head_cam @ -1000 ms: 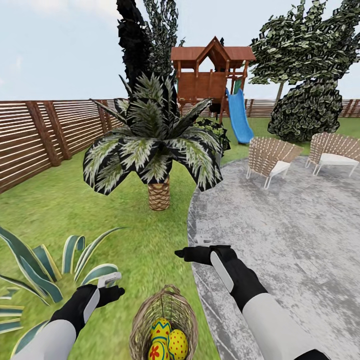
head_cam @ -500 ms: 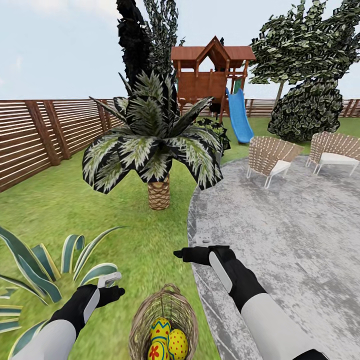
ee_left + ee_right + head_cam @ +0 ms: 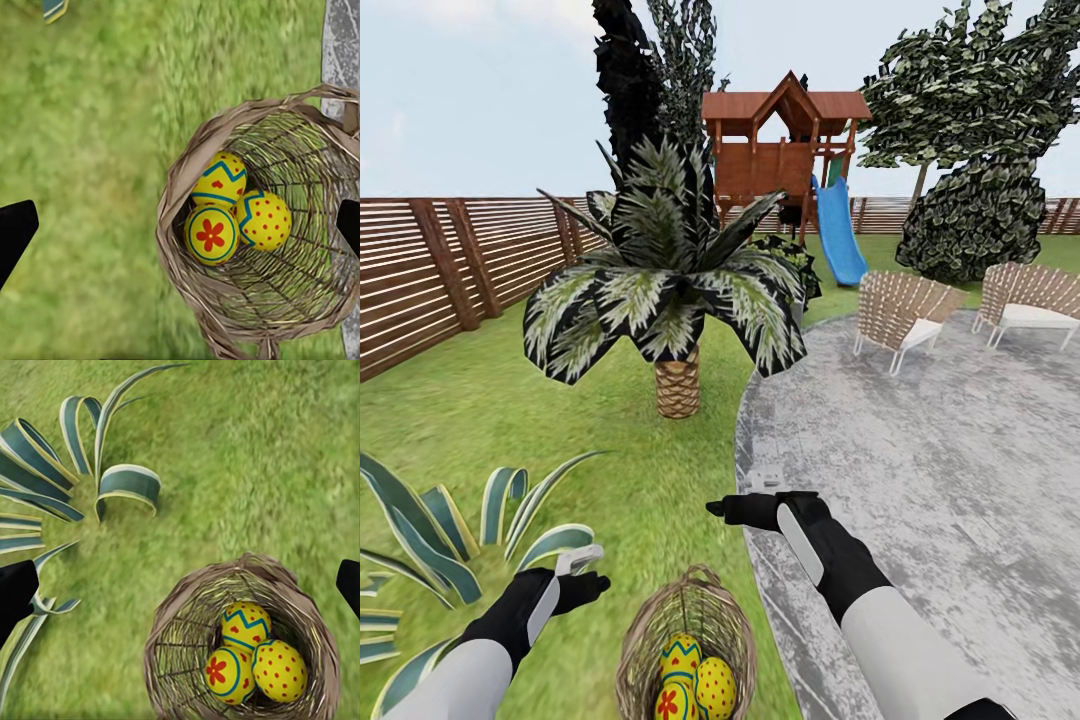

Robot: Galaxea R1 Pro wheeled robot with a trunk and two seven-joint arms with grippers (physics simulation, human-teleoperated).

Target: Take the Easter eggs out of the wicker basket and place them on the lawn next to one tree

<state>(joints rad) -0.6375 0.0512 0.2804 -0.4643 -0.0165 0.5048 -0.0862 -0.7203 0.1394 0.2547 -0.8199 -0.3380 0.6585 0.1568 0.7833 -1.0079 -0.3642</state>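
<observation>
Over the last second almost nothing has moved: your right gripper (image 3: 728, 508) has only crept a touch higher and your left gripper (image 3: 592, 578) hangs where it was, both spread open and empty above the lawn (image 3: 490, 410). All three Easter eggs (image 3: 227, 211) still lie in the wicker basket (image 3: 643, 630) between your arms, near the paving, so no egg is lifted yet. I'd judge the first pick still lies ahead.

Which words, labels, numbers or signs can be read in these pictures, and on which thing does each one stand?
None: no words, numbers or signs show anywhere.
The Easter eggs in the wicker basket carry only painted zigzags, dots and a flower, no writing.
The playhouse, fence and chairs bear no writing.
</observation>
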